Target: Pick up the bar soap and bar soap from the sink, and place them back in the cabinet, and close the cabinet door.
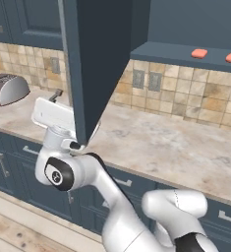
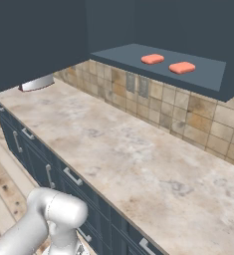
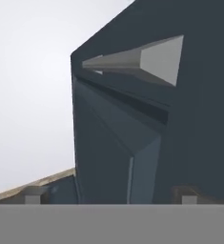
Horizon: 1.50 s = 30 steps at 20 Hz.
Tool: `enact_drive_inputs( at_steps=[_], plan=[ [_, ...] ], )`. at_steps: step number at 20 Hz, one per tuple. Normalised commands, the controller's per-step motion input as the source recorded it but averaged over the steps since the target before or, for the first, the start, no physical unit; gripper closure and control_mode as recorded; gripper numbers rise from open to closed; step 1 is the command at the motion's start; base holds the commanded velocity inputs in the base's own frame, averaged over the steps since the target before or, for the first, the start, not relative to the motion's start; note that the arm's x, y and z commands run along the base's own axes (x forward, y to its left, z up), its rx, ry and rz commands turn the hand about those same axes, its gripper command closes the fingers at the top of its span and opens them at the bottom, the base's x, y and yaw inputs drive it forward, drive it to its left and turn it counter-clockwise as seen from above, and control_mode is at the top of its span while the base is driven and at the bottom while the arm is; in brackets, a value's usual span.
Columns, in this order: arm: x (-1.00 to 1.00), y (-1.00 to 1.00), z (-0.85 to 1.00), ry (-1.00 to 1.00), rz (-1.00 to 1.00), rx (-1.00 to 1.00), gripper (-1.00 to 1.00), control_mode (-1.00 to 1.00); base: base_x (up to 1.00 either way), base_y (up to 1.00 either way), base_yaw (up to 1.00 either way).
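Cabinet door (image 1: pixel 95 59) hangs open, its lower edge right at the hand, panel and silver handle (image 3: pixel 142 61) close in front of the fingers; both bar soaps (image 2: pixel 152 59) (image 2: pixel 181 67) on the cabinet (image 2: pixel 198 74) shelf, well above the surface (image 2: pixel 118 149); finger gap: cannot tell.

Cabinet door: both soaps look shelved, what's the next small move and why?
Probably push the open cabinet door toward shut. Both bar soaps already lie on the cabinet shelf, apart from each other. The door swings out over the counter, and the hand sits at its lower edge, so closing is what's left.
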Motion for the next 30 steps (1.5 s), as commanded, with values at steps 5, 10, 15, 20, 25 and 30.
enact_drive_inputs(
  at_steps=[5,10,15,20,25,30],
  plan=[
    [-0.09,-0.4,0.09,0.0,0.0,0.05,-1.0,-1.0,0.0,0.0,0.0],
    [-0.08,-0.42,0.05,-0.02,0.0,0.06,-1.0,-1.0,0.0,0.0,0.0],
    [-0.07,-0.41,0.08,-0.04,0.0,0.08,-1.0,-1.0,0.0,0.0,0.0],
    [-0.06,-0.39,0.05,-0.04,0.0,0.09,-1.0,-1.0,0.0,0.0,0.0],
    [-0.05,-0.39,0.01,-0.03,0.0,0.08,-1.0,-1.0,0.0,0.0,0.0],
    [-0.1,-0.4,0.0,-0.03,0.01,0.08,-1.0,-1.0,0.0,0.0,0.0]
  ],
)
